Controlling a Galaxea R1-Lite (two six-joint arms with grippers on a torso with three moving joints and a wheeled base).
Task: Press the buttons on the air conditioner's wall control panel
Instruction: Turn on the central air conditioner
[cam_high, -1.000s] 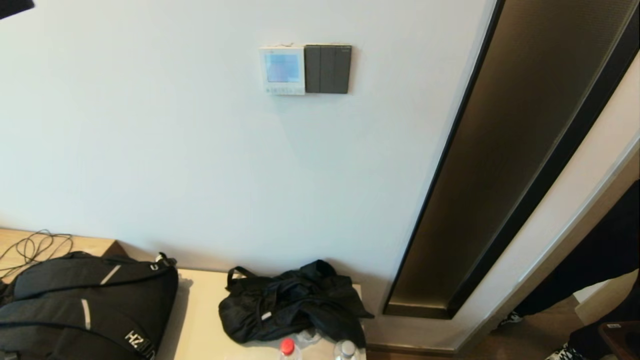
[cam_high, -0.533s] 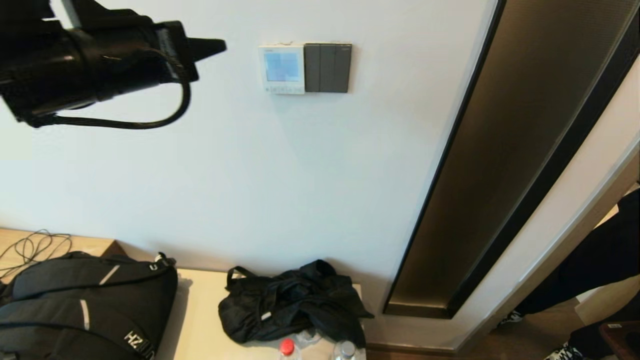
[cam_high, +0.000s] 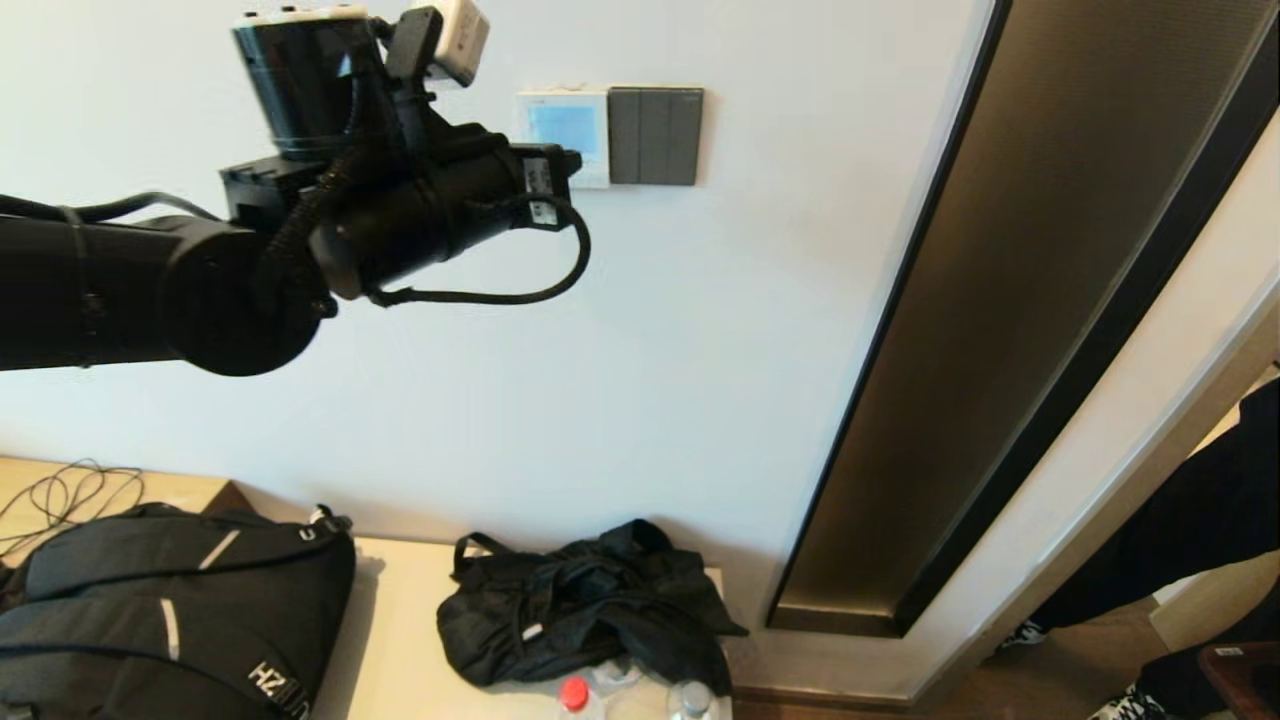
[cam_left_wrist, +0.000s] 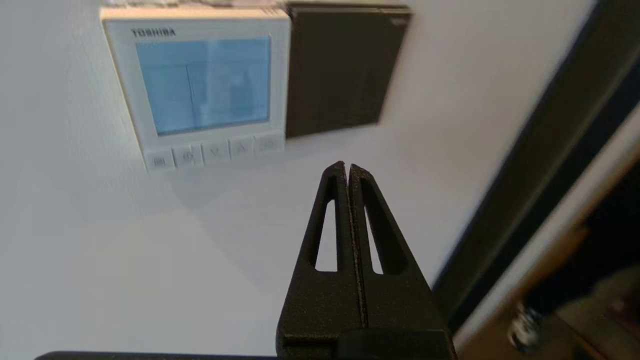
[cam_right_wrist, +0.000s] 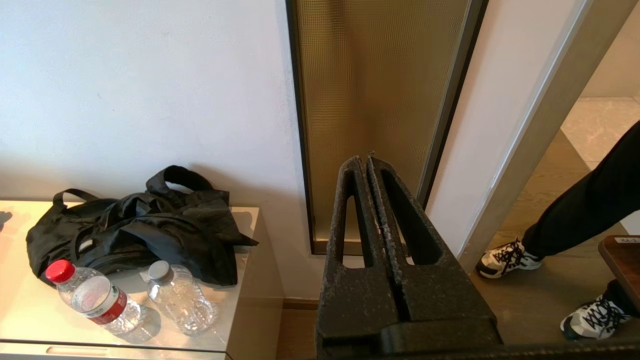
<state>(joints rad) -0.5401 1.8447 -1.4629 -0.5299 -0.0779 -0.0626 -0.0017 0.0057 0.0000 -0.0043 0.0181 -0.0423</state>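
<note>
Control panel (cam_high: 567, 135): white wall unit with pale blue screen, upper centre of the head view; its lower left corner is hidden behind the left arm. A row of small buttons (cam_left_wrist: 215, 151) runs along its lower edge.
Switch plate (cam_high: 655, 136): dark grey, touching the panel's right side.
Left gripper (cam_left_wrist: 348, 170): fingers pressed together, holding nothing; in the left wrist view the tip sits below the switch plate and short of the buttons. Whether it touches the wall cannot be told.
Left arm (cam_high: 300, 240): reaches in from the left edge of the head view, upper left, across the panel's lower left corner.
Right gripper (cam_right_wrist: 367, 165): fingers closed, empty, low by the glass door panel (cam_right_wrist: 370, 100).
Bench (cam_high: 400, 640): bottom of the head view, carrying a black backpack (cam_high: 170, 620), a crumpled black bag (cam_high: 585, 600) and two water bottles (cam_right_wrist: 95, 300).
Person's leg (cam_right_wrist: 585, 210): right edge, by the doorway.
</note>
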